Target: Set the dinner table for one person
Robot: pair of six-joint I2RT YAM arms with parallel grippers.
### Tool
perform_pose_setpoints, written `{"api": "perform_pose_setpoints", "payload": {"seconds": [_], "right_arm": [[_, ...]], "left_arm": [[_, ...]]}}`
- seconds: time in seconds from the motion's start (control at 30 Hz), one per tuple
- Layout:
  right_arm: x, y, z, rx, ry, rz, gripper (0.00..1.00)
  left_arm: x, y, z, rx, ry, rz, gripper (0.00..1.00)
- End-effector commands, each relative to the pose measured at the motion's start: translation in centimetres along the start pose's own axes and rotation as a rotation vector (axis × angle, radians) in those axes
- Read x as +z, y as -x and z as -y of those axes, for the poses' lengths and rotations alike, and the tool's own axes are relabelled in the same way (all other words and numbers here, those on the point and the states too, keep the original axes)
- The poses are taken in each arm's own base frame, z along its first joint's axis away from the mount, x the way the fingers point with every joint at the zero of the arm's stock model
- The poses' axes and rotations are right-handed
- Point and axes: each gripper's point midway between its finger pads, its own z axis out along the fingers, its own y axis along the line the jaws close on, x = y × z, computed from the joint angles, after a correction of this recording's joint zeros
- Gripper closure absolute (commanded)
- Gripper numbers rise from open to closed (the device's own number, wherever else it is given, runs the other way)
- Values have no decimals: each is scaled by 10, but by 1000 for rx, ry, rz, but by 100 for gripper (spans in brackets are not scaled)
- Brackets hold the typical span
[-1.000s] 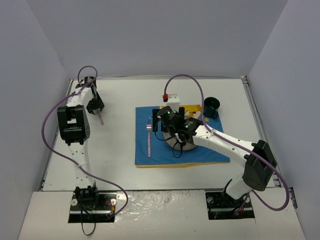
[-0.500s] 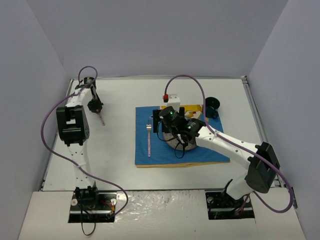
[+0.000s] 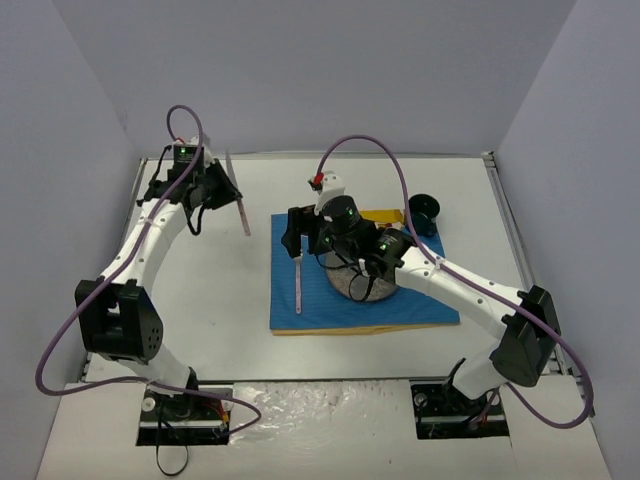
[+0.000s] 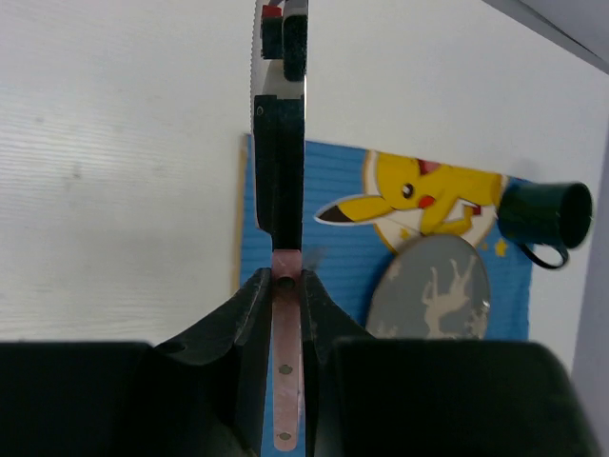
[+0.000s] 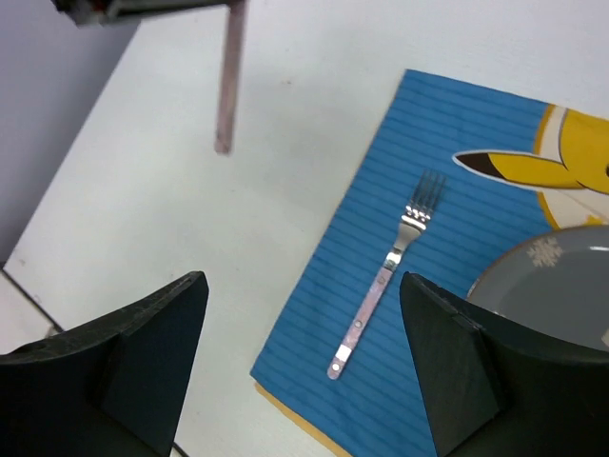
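Note:
My left gripper (image 3: 222,186) is shut on a knife (image 3: 243,215) with a pink handle and holds it above the dinner table (image 3: 200,300), left of the blue placemat (image 3: 400,305). In the left wrist view the handle (image 4: 286,381) sits between the jaws of the gripper (image 4: 285,286) and the blade (image 4: 282,143) points away. My right gripper (image 3: 294,236) is open and empty over the mat's left edge. A fork (image 3: 299,282) lies on the mat and also shows in the right wrist view (image 5: 388,274). A grey plate (image 3: 350,282) is partly hidden under the right arm.
A dark green cup (image 3: 425,212) stands upright at the mat's far right corner and shows in the left wrist view (image 4: 542,214). The mat carries a yellow cartoon print (image 4: 428,195). Grey walls stand on three sides. The table's right rail (image 3: 510,240) is near the cup.
My left arm has swung right and lifted the knife off the table toward the mat. My right gripper has moved left, from over the plate to the mat's left edge.

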Motion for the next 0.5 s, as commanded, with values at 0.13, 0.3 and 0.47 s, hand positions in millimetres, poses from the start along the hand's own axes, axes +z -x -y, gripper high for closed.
{"api": "perform_pose_setpoints", "payload": {"seconds": [0.13,0.3,0.47], "right_arm": [[2,60,-42,-12,194,142,28],[13,58,-46,5,220,135,36],[24,54,-48,16,230,128,48]], "left_arm": [[-44,-32,74,-44,-198,8,100],[-57,-41,89,-84,-208,19,100],[-67,-42,95,-119,-218,33,100]]}}
